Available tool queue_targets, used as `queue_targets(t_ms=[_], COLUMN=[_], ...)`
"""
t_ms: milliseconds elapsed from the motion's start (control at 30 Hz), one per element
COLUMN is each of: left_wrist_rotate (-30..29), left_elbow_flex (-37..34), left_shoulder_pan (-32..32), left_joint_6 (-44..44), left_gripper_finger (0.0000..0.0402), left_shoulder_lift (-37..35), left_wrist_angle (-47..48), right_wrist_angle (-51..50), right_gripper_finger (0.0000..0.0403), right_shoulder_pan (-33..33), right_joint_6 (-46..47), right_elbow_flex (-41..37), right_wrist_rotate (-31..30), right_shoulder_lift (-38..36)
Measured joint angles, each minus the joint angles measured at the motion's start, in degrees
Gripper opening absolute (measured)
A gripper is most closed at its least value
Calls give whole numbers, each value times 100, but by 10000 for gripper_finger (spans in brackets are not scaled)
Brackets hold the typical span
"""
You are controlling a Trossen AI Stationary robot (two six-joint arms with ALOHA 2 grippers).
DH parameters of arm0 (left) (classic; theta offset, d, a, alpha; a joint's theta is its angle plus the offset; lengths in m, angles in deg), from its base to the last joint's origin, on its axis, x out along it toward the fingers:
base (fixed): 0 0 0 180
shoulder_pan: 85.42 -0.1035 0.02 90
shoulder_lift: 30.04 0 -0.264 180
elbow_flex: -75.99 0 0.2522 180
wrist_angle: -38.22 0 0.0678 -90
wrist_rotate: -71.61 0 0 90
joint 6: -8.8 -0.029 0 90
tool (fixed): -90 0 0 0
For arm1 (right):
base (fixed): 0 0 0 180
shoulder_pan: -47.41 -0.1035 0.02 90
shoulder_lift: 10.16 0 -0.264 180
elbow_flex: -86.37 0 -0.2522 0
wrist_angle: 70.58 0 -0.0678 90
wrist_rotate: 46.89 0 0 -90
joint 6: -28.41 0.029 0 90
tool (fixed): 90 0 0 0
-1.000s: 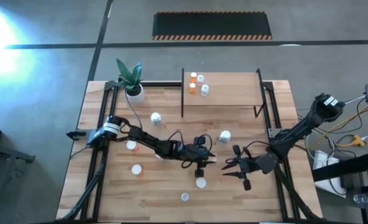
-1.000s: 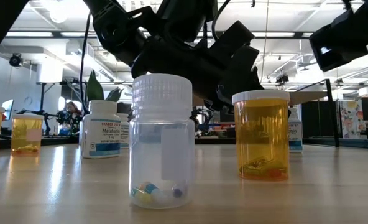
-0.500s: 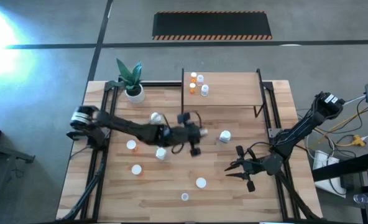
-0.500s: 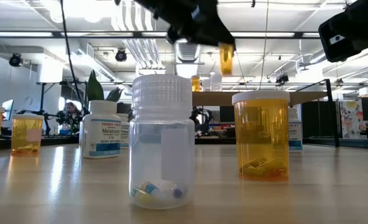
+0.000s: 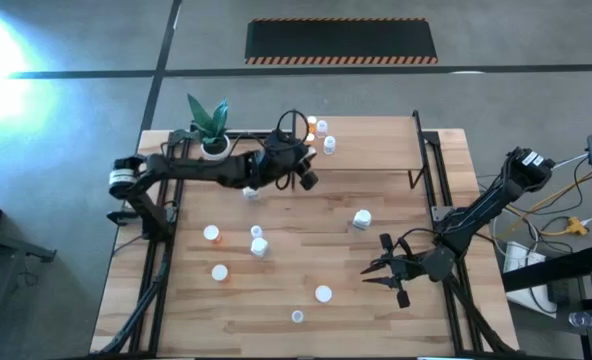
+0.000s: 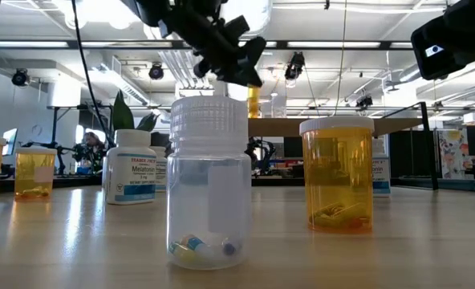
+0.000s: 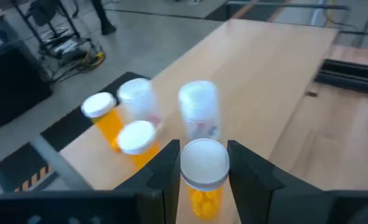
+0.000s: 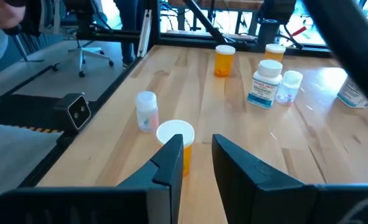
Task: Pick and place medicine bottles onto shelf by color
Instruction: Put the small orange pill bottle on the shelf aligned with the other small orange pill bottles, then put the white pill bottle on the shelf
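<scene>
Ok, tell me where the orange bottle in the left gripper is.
The orange bottle sits clamped in the left gripper, at the shelf's left end beside the bottles already placed.

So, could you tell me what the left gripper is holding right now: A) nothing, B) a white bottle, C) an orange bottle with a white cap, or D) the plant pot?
C: in the left wrist view the left gripper is clamped on an orange bottle with a white cap, near the shelf.

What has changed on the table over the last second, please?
The left gripper lifted an orange bottle from mid-table and carried it to the shelf, beside the bottles already there. The right gripper drew slightly back, empty. The other bottles stayed put.
</scene>
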Motion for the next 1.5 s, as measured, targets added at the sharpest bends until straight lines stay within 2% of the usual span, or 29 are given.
queue_targets(t_ms=[200,433,1100,1233,1500], left_wrist_rotate=[14,52,131,152,149], left_elbow_flex=[-132,-153,-151,-162,-150], left_shoulder_pan=[-196,-211,-263,-265,-312], left_joint_6=[127,134,118,74,-60], left_gripper_finger=[94,113,120,146,234], left_shoulder_lift=[35,127,176,189,72], left_wrist_angle=[-3,-115,-205,-104,-72], right_wrist_angle=[4,3,2,2,0], right_gripper_finger=[73,75,68,70,68], right_shoulder_pan=[1,2,2,2,2], right_joint_6=[-6,-17,-15,-15,-15], right_elbow_flex=[0,0,0,0,0], right_wrist_rotate=[0,-1,-2,-2,-2], right_shoulder_lift=[0,0,2,2,2])
